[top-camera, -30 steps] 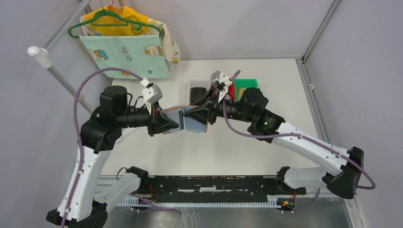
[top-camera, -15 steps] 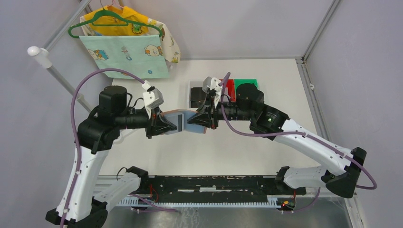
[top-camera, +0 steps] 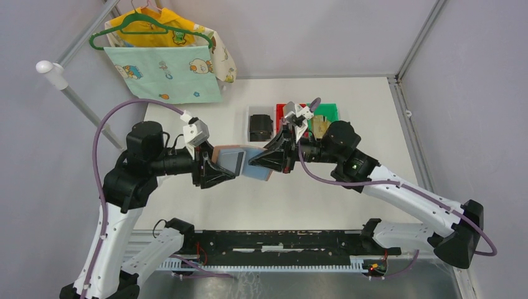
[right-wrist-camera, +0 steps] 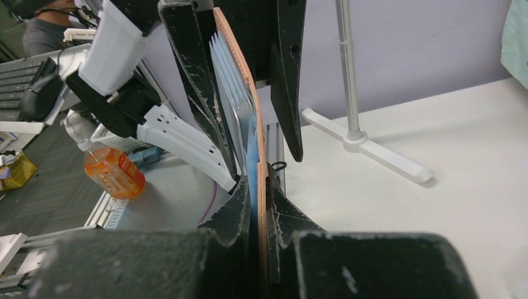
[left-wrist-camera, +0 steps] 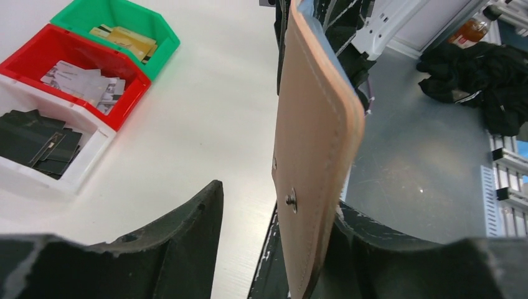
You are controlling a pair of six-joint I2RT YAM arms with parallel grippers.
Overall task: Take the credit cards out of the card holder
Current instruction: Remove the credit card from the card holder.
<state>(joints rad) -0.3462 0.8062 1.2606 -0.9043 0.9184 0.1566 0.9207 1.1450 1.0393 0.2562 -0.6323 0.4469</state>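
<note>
The card holder [top-camera: 238, 160], pinkish-tan outside and blue-grey inside, hangs spread open in the air between my two grippers. My right gripper [top-camera: 261, 161] is shut on its right edge; in the right wrist view the tan cover [right-wrist-camera: 262, 187] and blue lining sit pinched between the fingers. The sleeves show as pale edges stacked inside. My left gripper [top-camera: 224, 172] is open around the holder's left half. In the left wrist view the tan flap [left-wrist-camera: 314, 124] with its snap leans on one finger, the other finger [left-wrist-camera: 187, 230] apart.
At the back of the table stand a white bin [top-camera: 260, 126] with black items, a red bin [top-camera: 283, 111] and a green bin [top-camera: 325, 112] holding golden-tan cards. Children's clothes on a hanger [top-camera: 165, 56] hang at the back left beside a white pole [top-camera: 53, 71].
My left gripper has opened off the holder's left half. My right gripper closed on the right edge and shifted slightly right and toward me, keeping the holder.
</note>
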